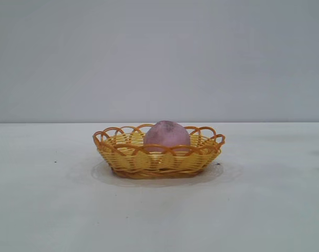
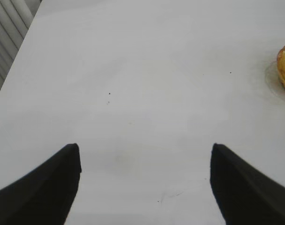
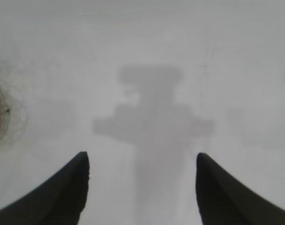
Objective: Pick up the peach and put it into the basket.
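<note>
Right gripper (image 3: 142,187): dark fingers (image 3: 62,197) spread wide with nothing between them, hanging over the bare white table (image 3: 227,56), on which the arm's own grey shadow (image 3: 151,122) falls; at one edge of this wrist view only a blurred brownish patch shows, too unclear to identify. Left gripper (image 2: 144,187): fingers (image 2: 43,192) likewise spread wide and empty, above bare table surface marked by a few tiny dark specks, with a small part of the basket's rim visible at the far edge of that wrist view, well apart from the fingertips. Neither arm appears in the exterior view. Basket (image 1: 159,160): a shallow oval of yellow woven strands with an orange looped, scalloped rim, standing upright near the middle of the table and casting a faint shadow around its base. Contents: the peach (image 1: 167,134) alone, resting inside the basket near its centre, its upper half rising above the rim and its lower part hidden behind the front wall. Peach: rounded, matte, dusty pink-purple, paler and mottled toward the top, clearly narrower than the basket that holds it.
</note>
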You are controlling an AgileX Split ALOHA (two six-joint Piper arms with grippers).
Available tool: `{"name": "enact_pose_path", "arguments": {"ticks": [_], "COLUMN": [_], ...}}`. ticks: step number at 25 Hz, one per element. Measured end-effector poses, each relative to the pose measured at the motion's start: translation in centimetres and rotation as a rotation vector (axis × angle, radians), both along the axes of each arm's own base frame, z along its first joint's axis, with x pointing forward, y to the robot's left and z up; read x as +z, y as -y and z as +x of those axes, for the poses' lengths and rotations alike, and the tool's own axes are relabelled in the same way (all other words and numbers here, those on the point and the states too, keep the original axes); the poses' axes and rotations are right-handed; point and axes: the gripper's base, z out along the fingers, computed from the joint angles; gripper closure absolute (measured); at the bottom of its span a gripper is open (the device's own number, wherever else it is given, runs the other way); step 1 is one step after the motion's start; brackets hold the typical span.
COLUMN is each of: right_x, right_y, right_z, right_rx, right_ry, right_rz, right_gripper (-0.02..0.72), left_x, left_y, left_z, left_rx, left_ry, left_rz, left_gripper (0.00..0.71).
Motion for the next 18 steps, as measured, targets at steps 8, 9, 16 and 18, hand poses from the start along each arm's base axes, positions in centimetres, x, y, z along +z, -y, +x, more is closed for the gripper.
{"name": "enact_pose_path", "arguments": {"ticks": [8, 9, 16, 18], "right_x": [0.5, 0.3, -1.7, -2.8], "right_y": [0.4, 0.4, 0.8, 0.9], "right_z": [-9.7, -11.0, -19.9, -21.8], "right_rx": [-0.001, -0.001, -0.005, -0.005], "right_ry": [0.078, 0.100, 0.301, 0.342], "right_rz": [0.003, 0.004, 0.011, 0.010], "right_gripper": [0.282, 0.282, 0.282, 0.282], "left_x": [0.0, 0.0, 0.0, 0.0], "left_y": [0.0, 0.0, 0.0, 0.0], "left_z": [0.0, 0.0, 0.0, 0.0], "left_rx": [0.000, 0.000, 0.000, 0.000], "left_ry": [0.000, 0.000, 0.000, 0.000], "left_rz": [0.000, 0.000, 0.000, 0.000], "left_gripper": [0.203, 0.203, 0.203, 0.203]}}
